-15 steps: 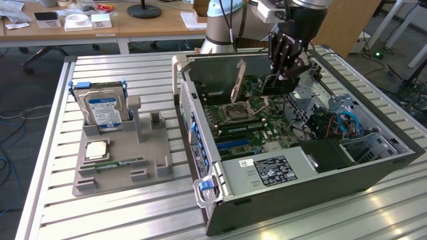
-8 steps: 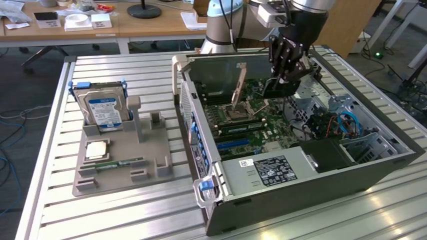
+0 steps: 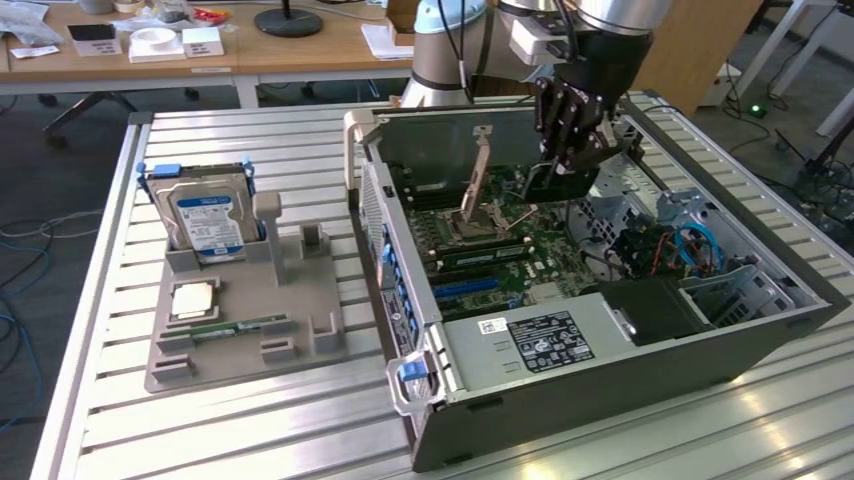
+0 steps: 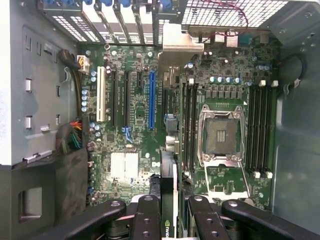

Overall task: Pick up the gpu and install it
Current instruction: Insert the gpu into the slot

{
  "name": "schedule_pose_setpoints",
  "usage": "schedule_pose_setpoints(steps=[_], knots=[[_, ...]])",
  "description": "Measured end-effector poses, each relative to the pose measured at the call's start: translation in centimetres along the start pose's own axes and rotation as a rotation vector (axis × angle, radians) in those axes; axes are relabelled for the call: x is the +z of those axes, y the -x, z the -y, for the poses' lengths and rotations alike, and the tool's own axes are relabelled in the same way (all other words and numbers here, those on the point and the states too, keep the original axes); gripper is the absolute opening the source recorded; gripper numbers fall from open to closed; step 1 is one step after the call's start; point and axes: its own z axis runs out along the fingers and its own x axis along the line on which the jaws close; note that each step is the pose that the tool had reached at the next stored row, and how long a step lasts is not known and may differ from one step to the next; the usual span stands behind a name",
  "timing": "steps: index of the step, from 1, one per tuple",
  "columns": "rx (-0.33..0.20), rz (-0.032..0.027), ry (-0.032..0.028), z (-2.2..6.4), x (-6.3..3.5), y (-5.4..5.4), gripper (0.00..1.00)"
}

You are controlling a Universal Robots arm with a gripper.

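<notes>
Gripper (image 4: 172, 207) clamped on the gpu (image 4: 169, 177), card edge-on over the motherboard (image 4: 125, 165), just beside the long blue slot (image 4: 151, 100), not seated; judged risk: that sideways offset drives the edge connector onto neighbouring parts.

One open computer case (image 3: 601, 345), one motherboard (image 4: 131, 165), one gpu (image 4: 169, 172), one gripper (image 4: 172, 201), one hard drive (image 3: 207, 222), one CPU chip (image 3: 195, 299), two RAM sticks (image 3: 242, 327), one grey holder (image 3: 310, 300).
</notes>
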Motion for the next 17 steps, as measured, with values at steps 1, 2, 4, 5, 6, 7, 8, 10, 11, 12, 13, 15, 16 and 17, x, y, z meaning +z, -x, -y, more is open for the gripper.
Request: schedule_pose_setpoints(steps=[1, 2, 4, 5, 6, 7, 8, 10, 11, 12, 13, 15, 16, 17], knots=[[0.0, -0.0002, -0.0002, -0.08, 0.05, 0.0, 0.26], [0.0, -0.0001, -0.0004, -0.15, 0.11, -0.1, 0.26], [0.0, -0.0001, -0.0008, -0.28, 0.21, -0.2, 0.26], [0.0, 0.0001, -0.0009, -0.34, 0.27, -0.3, 0.26], [0.0, 0.0, -0.001, -0.4, 0.33, -0.3, 0.26], [0.0, -0.0001, -0.001, -0.46, 0.39, -0.4, 0.26], [0.0, 0.0, -0.0011, -0.53, 0.47, -0.4, 0.26], [0.0, -0.0001, -0.0012, -0.65, 0.62, -0.5, 0.26], [0.0, -0.0001, -0.0013, -0.71, 0.7, -0.5, 0.26], [0.0, -0.0001, -0.0015, -0.77, 0.79, -0.5, 0.26], [0.0, -0.0001, -0.0017, -0.84, 0.89, -0.6, 0.26], [0.0, -0.0001, -0.0022, -0.96, 1.13, -0.7, 0.26], [0.0, -0.0002, -0.0025, -1.0, 1.25, -0.7, 0.26], [0.0, -0.0003, -0.0027, -1.04, 1.35, -0.8, 0.26]])
